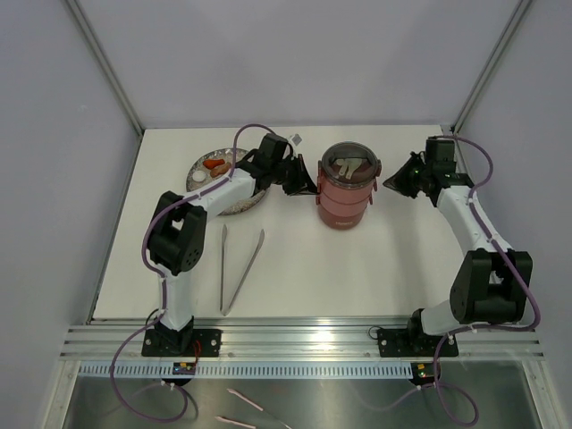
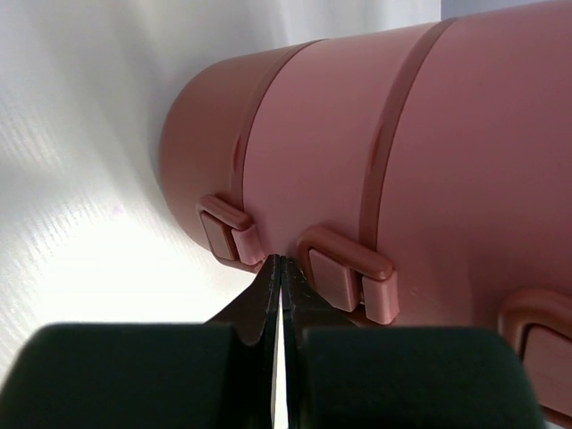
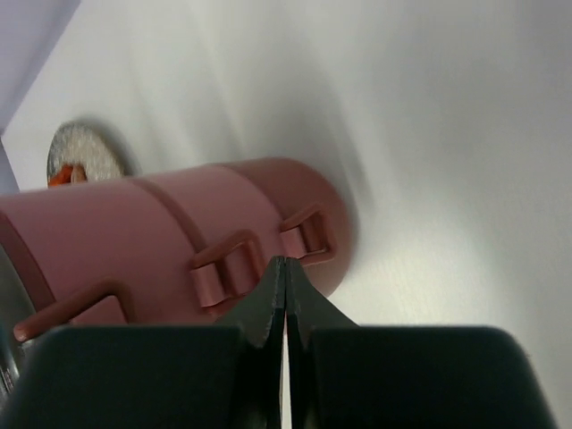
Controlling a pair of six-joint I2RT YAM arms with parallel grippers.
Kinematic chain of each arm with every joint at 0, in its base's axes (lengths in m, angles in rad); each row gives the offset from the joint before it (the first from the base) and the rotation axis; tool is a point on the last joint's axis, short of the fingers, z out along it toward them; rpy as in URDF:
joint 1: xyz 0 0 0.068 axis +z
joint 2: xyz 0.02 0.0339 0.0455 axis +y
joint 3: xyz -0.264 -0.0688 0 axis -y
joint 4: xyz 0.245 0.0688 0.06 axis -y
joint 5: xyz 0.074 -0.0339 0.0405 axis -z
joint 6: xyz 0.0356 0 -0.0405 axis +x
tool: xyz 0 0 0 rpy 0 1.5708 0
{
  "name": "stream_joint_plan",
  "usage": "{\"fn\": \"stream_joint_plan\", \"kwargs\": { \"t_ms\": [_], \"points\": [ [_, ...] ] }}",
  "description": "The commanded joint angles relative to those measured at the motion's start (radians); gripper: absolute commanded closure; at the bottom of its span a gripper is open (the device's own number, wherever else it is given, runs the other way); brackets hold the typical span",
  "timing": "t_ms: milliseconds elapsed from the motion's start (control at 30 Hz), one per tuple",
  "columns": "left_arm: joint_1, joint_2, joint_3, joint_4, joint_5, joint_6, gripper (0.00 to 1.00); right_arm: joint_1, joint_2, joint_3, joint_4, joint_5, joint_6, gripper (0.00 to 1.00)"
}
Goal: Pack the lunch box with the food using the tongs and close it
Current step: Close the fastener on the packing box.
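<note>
The lunch box (image 1: pixel 345 192) stands as a stack of dark-red tiers at mid table, its top closed by a clear lid with pale pieces (image 1: pixel 350 164) under it. My left gripper (image 1: pixel 309 179) is shut, its tips against the stack's left side between two loop handles (image 2: pixel 344 273). On the right side, my right gripper (image 1: pixel 386 182) is shut too, tips just short of the loop handles (image 3: pixel 223 268). Both hold nothing. The tongs (image 1: pixel 239 268) lie in a V on the table in front of the left arm. Orange food (image 1: pixel 214 165) rests on the plate.
A grey speckled plate (image 1: pixel 234 202) sits at the back left, partly under the left arm, also the plate (image 3: pixel 89 152) in the right wrist view. White walls stand close behind the table. A metal rail runs along the near edge.
</note>
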Motion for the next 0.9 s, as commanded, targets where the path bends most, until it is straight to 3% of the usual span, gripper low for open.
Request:
{"fn": "stream_joint_plan", "kwargs": {
  "t_ms": [0,200,333,633,867],
  "points": [
    [-0.022,-0.002,0.055,0.077,0.051,-0.006,1.0,-0.119,-0.085,0.001,-0.027,0.021,0.006,1.0],
    [-0.02,-0.004,0.052,0.077,0.051,-0.006,1.0,-0.182,-0.049,0.076,-0.069,0.045,-0.014,1.0],
    [-0.02,-0.004,0.052,0.077,0.051,-0.003,1.0,-0.161,-0.024,0.05,-0.004,-0.062,0.02,1.0],
    [-0.02,0.011,0.073,0.063,0.051,0.0,1.0,0.132,0.069,0.055,0.008,-0.149,-0.029,1.0],
    [-0.02,0.007,0.078,0.051,0.051,0.007,1.0,0.048,-0.001,0.019,-0.026,-0.062,-0.044,1.0]
  ]
}}
